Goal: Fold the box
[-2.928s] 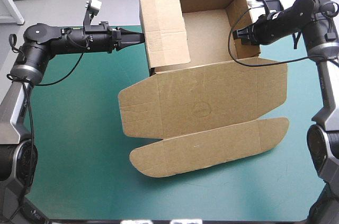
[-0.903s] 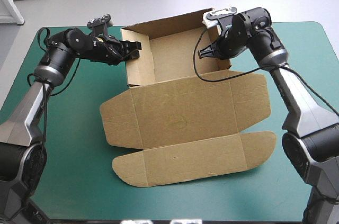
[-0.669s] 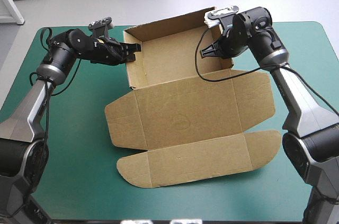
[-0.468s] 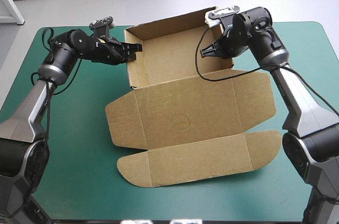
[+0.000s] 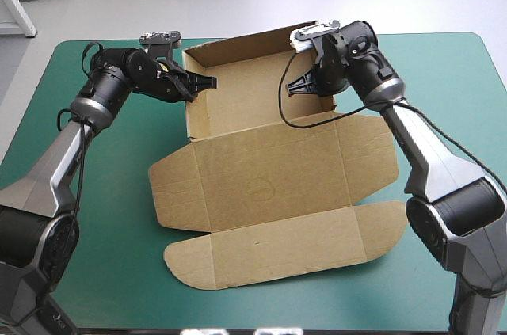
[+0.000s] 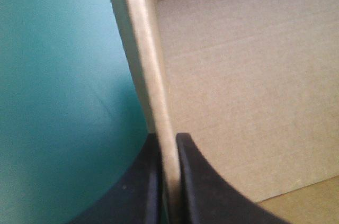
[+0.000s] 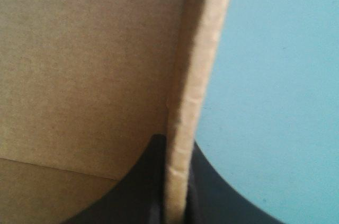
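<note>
Well, the brown corrugated-board box sits on the teal-green cover, tray walls up toward the far edge, lid flat. The left black-finned gripper pinches the tray's left wall, the right gripper its right wall. Uneven pulls could skew the tray or untuck a wall.

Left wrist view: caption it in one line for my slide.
Left end effector shut on the box at its upright side wall, teal-green cover outside it.
</note>
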### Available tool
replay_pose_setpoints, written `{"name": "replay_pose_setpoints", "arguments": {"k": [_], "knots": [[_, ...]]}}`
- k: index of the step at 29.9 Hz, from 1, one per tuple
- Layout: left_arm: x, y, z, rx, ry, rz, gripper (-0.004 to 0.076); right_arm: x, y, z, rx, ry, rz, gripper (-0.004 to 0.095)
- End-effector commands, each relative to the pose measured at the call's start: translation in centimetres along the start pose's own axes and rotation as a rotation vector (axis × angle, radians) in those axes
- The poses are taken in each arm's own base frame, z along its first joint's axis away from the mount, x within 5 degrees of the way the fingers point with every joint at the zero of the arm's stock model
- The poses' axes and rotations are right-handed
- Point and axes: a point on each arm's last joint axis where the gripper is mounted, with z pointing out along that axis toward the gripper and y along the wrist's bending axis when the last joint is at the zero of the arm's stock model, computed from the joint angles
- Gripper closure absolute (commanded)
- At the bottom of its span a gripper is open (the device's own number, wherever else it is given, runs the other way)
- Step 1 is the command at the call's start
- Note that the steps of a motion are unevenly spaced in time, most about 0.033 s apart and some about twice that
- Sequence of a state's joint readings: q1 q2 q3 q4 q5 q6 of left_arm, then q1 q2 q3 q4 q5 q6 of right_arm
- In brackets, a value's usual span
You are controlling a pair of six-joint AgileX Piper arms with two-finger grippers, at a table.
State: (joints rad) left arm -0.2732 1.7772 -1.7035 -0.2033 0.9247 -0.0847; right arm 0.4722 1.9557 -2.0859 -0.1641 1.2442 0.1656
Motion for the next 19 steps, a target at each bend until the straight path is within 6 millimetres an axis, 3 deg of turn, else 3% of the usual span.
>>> {"name": "replay_pose_setpoints", "arguments": {"k": [1,12,19], "knots": [[-0.5,-2.7,-3.5,0.077,-0.045,0.03,0.0732,0.1,3.4,-2.7,-0.18,-0.03,0.003,0.0911],[-0.1,-2.2,-3.5,0.003,0.014,0.061,0.0732,1.5,4.9,-1.0,-0.245,0.07,0.07,0.0911],[0.3,-1.9,-1.2,-0.003,0.081,0.091,0.0732,3.1,5.1,1.2,-0.22,0.162,0.061,0.0911]]}}
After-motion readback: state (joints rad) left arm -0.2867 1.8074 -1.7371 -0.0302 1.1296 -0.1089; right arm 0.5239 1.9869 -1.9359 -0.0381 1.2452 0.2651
